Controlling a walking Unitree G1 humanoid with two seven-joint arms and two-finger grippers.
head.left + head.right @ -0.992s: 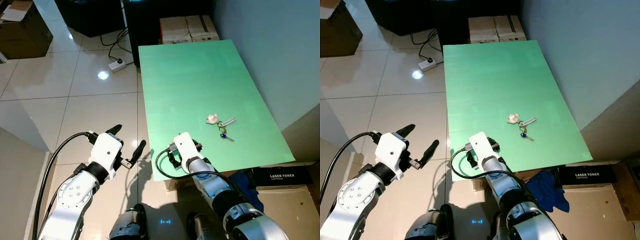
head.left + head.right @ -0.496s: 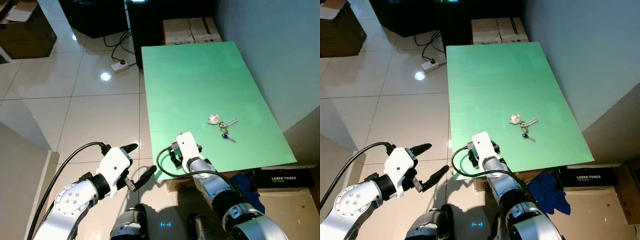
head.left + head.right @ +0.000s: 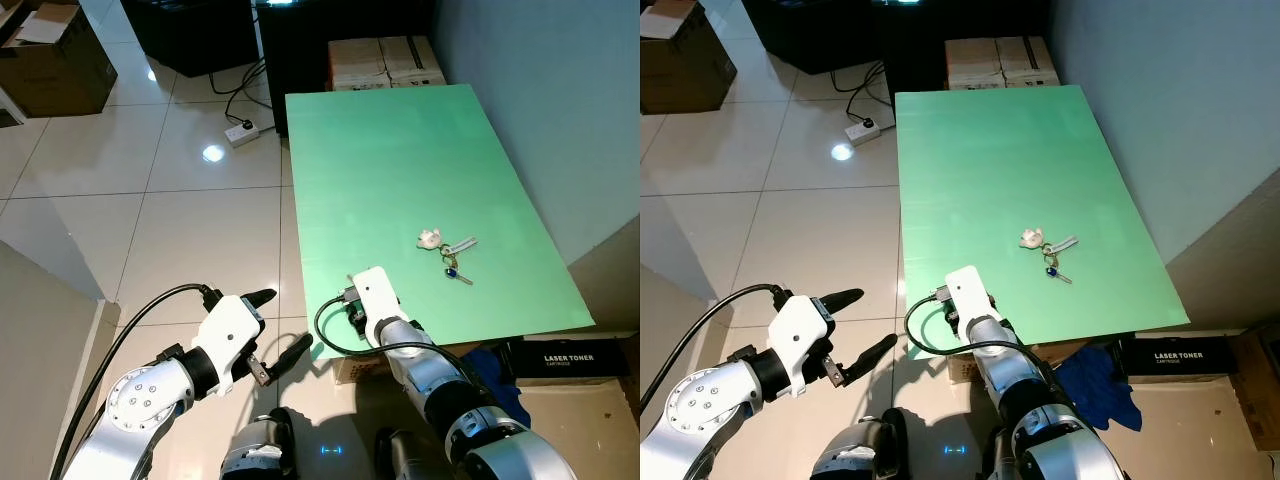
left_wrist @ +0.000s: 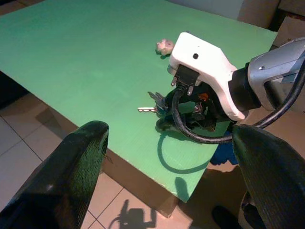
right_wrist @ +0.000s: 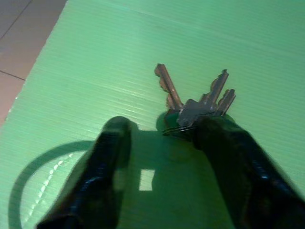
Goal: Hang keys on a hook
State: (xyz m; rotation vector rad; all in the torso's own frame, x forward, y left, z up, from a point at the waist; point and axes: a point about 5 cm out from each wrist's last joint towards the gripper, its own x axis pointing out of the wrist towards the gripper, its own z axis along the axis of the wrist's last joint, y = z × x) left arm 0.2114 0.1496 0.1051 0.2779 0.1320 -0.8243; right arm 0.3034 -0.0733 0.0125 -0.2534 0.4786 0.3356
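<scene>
left gripper (image 3: 268, 336): jaws spread, over floor (image 3: 180, 230) beside bench (image 3: 400, 130) | right gripper (image 5: 164, 157): low on bench's near edge, jaws apart, one finger touching keys (image 5: 195, 100) | second keys (image 3: 448, 255): farther, mid-bench

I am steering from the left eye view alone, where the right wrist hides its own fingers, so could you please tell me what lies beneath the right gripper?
Observer: The right wrist view shows a bunch of keys lying flat on the green table at the tips of the right gripper.
Operator: Thank you. Are its fingers shut on them?
Observer: No. The fingers stand apart, and the key ring lies between their tips, close against one finger.
Operator: Is any of it visible from the side?
Observer: Yes. In the left wrist view, one key blade pokes out from under the gripper, flat on the table.
</scene>
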